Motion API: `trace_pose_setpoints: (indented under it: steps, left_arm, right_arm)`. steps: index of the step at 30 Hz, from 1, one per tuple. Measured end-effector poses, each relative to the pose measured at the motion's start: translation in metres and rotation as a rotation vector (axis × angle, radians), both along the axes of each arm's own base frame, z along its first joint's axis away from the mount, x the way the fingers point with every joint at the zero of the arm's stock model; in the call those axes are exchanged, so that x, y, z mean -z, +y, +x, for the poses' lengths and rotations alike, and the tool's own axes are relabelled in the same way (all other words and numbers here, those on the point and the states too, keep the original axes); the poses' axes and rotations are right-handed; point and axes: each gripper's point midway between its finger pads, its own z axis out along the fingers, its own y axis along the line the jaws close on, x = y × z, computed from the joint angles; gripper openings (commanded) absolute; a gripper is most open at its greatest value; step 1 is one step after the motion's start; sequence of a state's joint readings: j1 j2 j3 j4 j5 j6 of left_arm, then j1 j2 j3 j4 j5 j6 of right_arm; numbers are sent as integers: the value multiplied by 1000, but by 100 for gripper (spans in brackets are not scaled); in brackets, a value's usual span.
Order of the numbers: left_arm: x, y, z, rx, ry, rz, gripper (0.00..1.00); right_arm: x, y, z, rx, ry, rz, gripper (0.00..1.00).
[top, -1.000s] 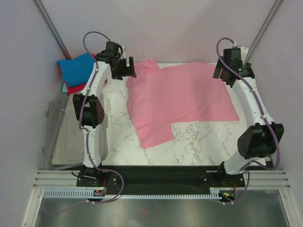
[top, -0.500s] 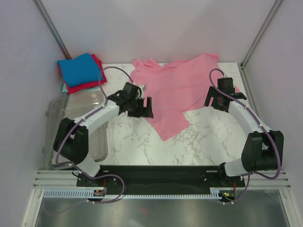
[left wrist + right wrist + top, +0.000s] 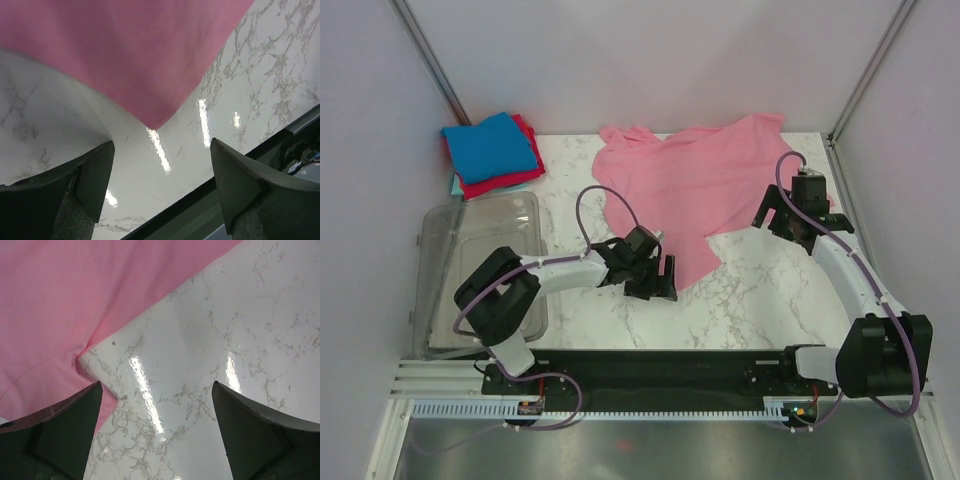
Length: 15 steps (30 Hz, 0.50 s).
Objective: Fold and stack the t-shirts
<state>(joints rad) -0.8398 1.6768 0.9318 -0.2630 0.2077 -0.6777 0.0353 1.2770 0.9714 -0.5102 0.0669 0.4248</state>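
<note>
At upper middle, a light pink cloth t-shirt lies rumpled. Your left claw and right claw hang open at its edges, likely to flatten it.

Left tool has swept from the far edge down to the near tip of the pink t-shirt, now rumpled farther back; right tool has pulled nearer too.

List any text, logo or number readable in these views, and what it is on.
None. No print or label shows on the pink shirt, the folded shirts, the tub or the table.
</note>
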Motion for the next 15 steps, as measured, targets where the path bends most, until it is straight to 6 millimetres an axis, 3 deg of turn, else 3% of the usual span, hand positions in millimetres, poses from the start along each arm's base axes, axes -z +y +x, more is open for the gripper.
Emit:
trace_pose_setpoints:
  steps: [4, 5, 7, 8, 10, 13, 15]
  left_arm:
    - [3, -15, 7, -51, -10, -30, 68]
    - [4, -19, 10, -63, -9, -41, 56]
    - [8, -28, 16, -85, -5, -67, 44]
    - [10, -33, 17, -90, 3, -82, 25]
    - [14, -40, 22, -106, 7, -105, 3]
    - [15, -43, 22, -109, 6, -123, 2]
    - [13, -30, 22, -132, -5, -104, 2]
  right_arm:
    - [7, 3, -5, -8, 16, 16, 98]
    - [8, 4, -6, -9, 20, 18, 98]
    - [10, 4, -7, -10, 25, 20, 98]
    - [11, 4, -8, -10, 27, 20, 98]
    - [12, 4, -9, -10, 30, 20, 98]
    - [14, 2, -11, -4, 33, 14, 98]
    - [14, -1, -12, 6, 34, 9, 98]
